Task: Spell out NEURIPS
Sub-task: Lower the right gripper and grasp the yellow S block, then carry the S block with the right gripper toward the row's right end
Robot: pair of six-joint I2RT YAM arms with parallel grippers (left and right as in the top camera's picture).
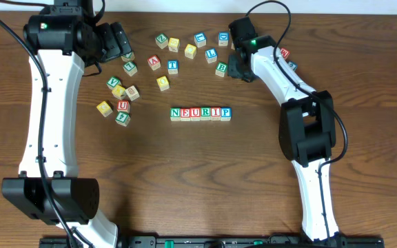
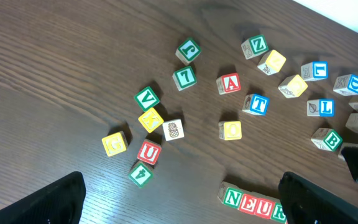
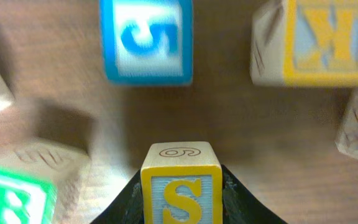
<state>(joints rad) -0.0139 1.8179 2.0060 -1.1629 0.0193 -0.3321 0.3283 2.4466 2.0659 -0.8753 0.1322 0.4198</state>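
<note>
Right gripper (image 3: 181, 194) clamped on yellow S cube (image 3: 181, 186); blue 5 cube (image 3: 146, 38) just ahead. Left gripper (image 2: 182, 202) wide open, holding nothing.

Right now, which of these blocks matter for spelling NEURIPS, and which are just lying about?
For the job:
- row N-E-U-R-I-P
- yellow S cube, gripped in the right hand

Lying about:
- red A cube
- blue T cube
- green V cube
- spare red U cube
- green B cube
- blue 5 cube
- yellow K cube
</note>
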